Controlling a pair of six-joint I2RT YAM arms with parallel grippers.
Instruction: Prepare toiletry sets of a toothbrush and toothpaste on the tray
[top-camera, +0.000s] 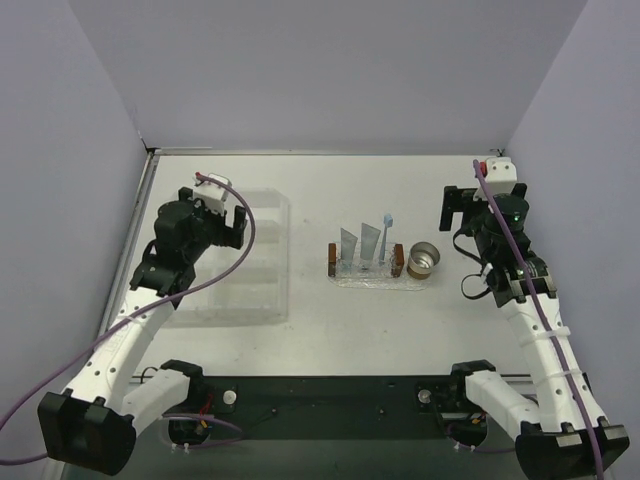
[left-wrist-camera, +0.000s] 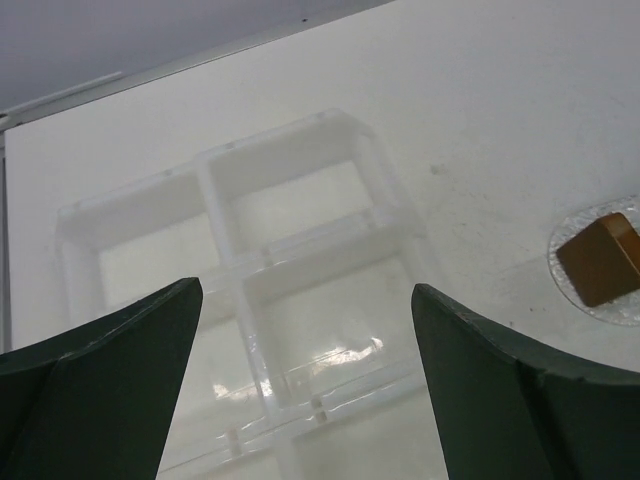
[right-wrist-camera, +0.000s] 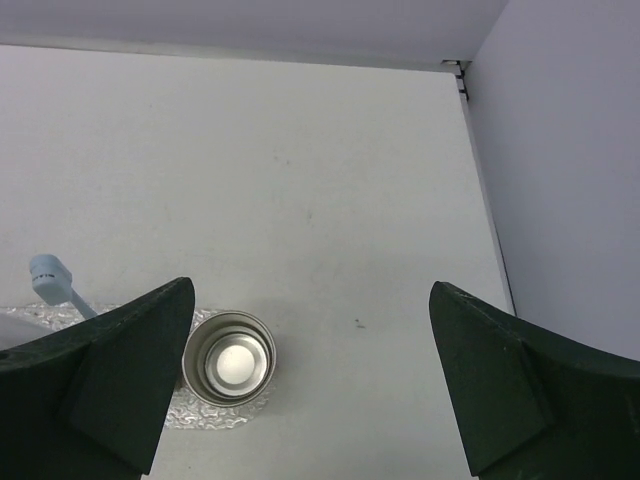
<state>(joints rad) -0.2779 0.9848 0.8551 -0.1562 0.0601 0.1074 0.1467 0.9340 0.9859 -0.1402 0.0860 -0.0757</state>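
The left jaws stand wide apart, empty, over the clear compartment box. The right jaws gape empty above the metal cup. Mid-table, the oval tray carries two toothpaste tubes with the toothbrush beside them.

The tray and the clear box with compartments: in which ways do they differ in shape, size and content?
The tray is small, flat and bumpy; the box is larger, rectangular and split by walls. The tray carries two toothpaste tubes, a toothbrush and a metal cup; the box shows nothing inside. The tray lies mid-table; the box lies further left. Both are clear plastic.
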